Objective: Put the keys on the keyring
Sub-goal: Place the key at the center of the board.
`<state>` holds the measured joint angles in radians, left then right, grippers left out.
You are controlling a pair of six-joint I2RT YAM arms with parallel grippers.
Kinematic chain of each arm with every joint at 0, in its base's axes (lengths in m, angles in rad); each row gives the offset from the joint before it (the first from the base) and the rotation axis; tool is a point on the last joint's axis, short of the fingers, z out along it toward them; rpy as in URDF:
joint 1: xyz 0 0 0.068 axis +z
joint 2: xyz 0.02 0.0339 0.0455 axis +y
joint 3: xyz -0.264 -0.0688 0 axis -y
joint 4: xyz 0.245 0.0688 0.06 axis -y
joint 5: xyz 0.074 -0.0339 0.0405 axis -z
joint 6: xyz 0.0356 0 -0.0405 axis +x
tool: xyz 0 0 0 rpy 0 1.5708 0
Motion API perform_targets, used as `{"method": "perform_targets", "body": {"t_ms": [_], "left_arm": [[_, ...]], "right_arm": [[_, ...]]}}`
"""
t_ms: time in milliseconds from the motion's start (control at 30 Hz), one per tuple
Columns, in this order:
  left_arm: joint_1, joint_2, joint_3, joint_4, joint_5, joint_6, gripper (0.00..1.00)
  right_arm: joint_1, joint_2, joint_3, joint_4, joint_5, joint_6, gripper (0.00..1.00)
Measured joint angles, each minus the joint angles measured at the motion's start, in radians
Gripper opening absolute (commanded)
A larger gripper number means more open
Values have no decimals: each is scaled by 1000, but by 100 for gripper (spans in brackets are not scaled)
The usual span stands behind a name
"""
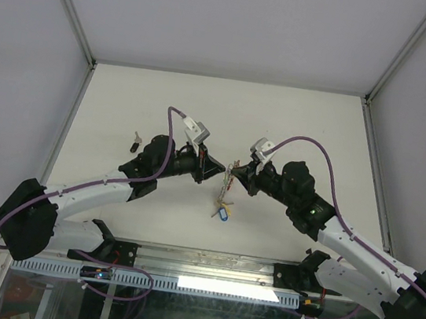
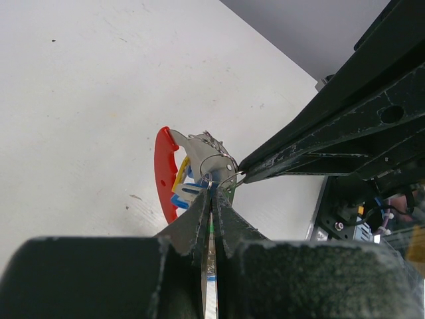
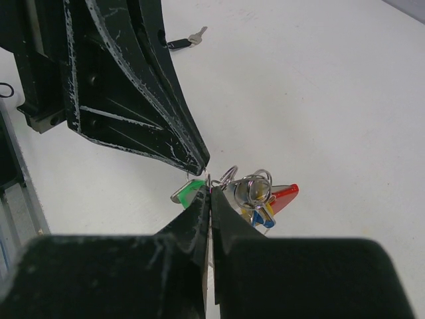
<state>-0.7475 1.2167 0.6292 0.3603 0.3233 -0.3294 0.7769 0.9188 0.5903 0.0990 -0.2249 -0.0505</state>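
Okay, both arm tips were nose to nose over the middle of the white tabletop [image 1: 305, 125]. The keyring [image 1: 228, 184], a bunch with a red curved plastic arc [image 2: 161, 171], silvery wire rings [image 3: 255, 183] and a small blue-framed tag [image 1: 224, 213], hung between the two tips. The tag dangled on the side nearer the arm bases.

Left gripper [image 2: 212, 198]: black fingers pressed together, nipping a wire ring at the top of the bunch. Right gripper [image 3: 209, 199]: fingers likewise squeezed together on a wire ring, its tip just beside the left one.

A small key with a green plastic cap [image 3: 186, 193] sat just beside the right fingertips; whether it was threaded on the ring, cannot tell. A yellow-capped key [image 2: 180, 178] lay bunched against the red arc, with a bit of blue plastic [image 3: 267, 223] beside it (key cap or tag, cannot tell).

One loose key with a black cap [image 1: 135, 145] lay flat on the table, well apart from the bunch, out past the left arm's wrist.
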Motion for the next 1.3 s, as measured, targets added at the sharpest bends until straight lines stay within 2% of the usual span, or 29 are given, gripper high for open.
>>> {"method": "perform_targets", "body": {"t_ms": [533,833,967,1133,1233,1300], "left_arm": [[4,-50,-20,0,3,0,0],[81,-65,-78,-90,-51,-1,0],[102,6,-94,-166,-112,-1,8],[101,100,-95,-229,-155,1,37],[101,101,-94,-249,-166,4,43],[101,83,-93,-254,-159,10,41]], "right_arm": [[0,0,0,2,0,0,0],[0,0,0,1,0,0,0],[0,-3,0,2,0,0,0],[0,-4,-5,2,0,0,0],[0,-4,-8,0,0,0,0],[0,-4,-8,0,0,0,0]]}}
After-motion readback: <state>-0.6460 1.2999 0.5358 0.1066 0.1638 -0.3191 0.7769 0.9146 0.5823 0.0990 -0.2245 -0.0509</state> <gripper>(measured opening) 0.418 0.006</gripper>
